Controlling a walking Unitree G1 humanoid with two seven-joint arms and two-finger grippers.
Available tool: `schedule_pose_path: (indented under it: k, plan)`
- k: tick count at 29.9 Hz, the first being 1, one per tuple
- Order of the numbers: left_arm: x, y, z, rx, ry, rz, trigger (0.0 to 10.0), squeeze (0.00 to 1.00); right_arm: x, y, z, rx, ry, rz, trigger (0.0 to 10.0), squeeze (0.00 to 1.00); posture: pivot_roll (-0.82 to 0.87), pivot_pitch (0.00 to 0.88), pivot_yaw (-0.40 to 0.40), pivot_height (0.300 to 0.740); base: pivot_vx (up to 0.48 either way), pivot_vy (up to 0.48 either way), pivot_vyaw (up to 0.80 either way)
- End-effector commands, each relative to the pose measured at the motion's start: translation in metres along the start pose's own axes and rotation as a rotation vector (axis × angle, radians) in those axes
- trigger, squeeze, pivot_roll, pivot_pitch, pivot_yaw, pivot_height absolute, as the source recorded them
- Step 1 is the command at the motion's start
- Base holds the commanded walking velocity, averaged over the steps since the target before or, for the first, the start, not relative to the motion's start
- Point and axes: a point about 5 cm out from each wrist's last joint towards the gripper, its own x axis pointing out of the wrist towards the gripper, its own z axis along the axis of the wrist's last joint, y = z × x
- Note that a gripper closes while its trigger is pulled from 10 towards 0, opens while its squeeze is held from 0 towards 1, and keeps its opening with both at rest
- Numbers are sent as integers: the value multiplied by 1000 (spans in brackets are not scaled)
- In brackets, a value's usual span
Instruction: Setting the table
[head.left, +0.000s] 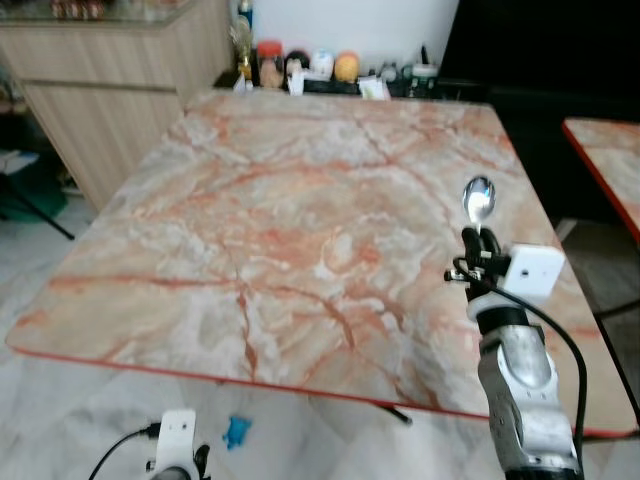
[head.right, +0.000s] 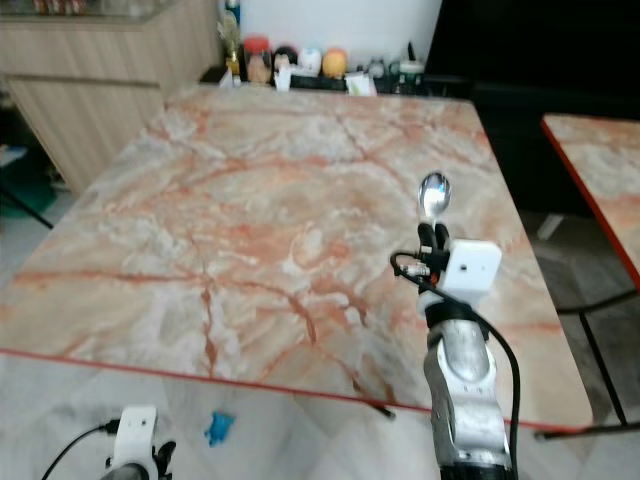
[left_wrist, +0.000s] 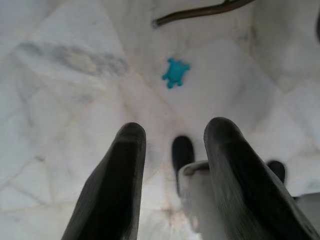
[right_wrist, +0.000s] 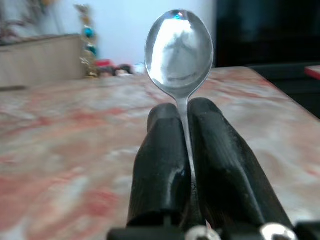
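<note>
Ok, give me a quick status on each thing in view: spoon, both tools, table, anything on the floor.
Spoon: clamped by its handle, bowl pointing away from the wrist, held above the table.
Right tool: shut on the spoon, over the table's right side.
Left tool: open, hanging low over the floor.
Marble table: bare in the middle, small items lined up beyond its far edge.
Blue toy: lying on the floor.

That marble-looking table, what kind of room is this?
Probably a home dining area: a big marbled table, a wooden sideboard, and jars and bottles beyond the table's far edge. The robot's right hand holds a spoon over it.
</note>
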Motion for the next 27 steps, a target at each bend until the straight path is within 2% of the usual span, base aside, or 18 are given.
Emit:
schedule_pose_path:
  k: [1,6,22,27]
  plan:
    - [0,-3,-2,3,12,-7,10000,0,0,-11,9,-9,-41,-38,10000,0,-14,10,-10,740,0,-341,-756]
    - [0,-3,-2,1,8,-7,10000,0,1,-12,9,-16,-41,-41,10000,0,-9,16,-11,740,0,-341,-756]
    - [1,-4,2,-1,-2,-7,10000,0,3,-14,13,-27,-61,-67,10000,0,-10,43,-9,740,0,-339,0]
    - [1,-4,3,0,-5,-7,10000,0,4,-12,13,-87,-51,-55,10000,0,-11,47,-7,740,0,-340,0]
